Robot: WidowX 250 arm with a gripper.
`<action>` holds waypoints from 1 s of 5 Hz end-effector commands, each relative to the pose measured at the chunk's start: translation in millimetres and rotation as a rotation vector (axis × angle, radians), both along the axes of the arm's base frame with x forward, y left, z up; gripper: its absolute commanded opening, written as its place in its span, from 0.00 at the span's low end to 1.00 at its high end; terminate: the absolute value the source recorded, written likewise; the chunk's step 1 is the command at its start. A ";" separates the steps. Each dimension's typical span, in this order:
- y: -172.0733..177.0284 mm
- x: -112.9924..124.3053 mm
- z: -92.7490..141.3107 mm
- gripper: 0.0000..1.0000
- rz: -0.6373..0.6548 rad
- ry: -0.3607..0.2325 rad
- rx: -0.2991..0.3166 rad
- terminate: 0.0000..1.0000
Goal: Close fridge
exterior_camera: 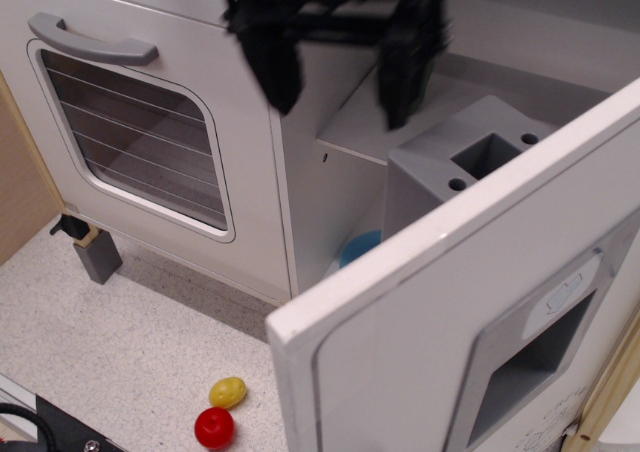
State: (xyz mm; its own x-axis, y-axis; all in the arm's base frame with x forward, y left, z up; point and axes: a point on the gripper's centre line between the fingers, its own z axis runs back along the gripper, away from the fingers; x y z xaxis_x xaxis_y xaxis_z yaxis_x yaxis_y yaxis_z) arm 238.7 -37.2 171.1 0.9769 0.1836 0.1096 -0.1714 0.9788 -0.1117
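Fridge (480,302) fills the right and near side of the view, its door swung wide open toward the camera, so the white outer face with the grey recessed dispenser panel (530,357) looks near-right. Door's top edge runs diagonally from near-centre up to the far right. Behind it, a grey moulded block (470,162) on the inside of the door, a shelf beyond it, and something blue (360,247) low in the opening, mostly hidden.

Gripper (340,67) is blurred, up top in the middle, over the fridge's inner shelf, touching nothing. Jaws spread wide apart, empty. Door not yet closed; judging by pose, the arm is lining up to get at the door, probably to push it shut from the outer face or free edge.

Room: free edge of the door ends near-centre, with open speckled floor (130,342) to its left. White oven (130,122) with wire-rack window sits left, just beside the fridge body. Yellow ball (227,391) and red ball (214,427) lie touching on the floor, near the door's lower corner but outside its closing swing, I'd guess.
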 end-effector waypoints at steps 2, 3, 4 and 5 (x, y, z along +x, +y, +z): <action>-56.1 13.6 75.2 1.00 -0.101 -0.183 -0.088 0.00; -68.4 7.4 84.2 1.00 -0.168 -0.202 -0.121 0.00; -78.1 -0.1 87.5 1.00 -0.227 -0.226 -0.119 0.00; -90.0 -10.6 82.6 1.00 -0.330 -0.225 -0.118 0.00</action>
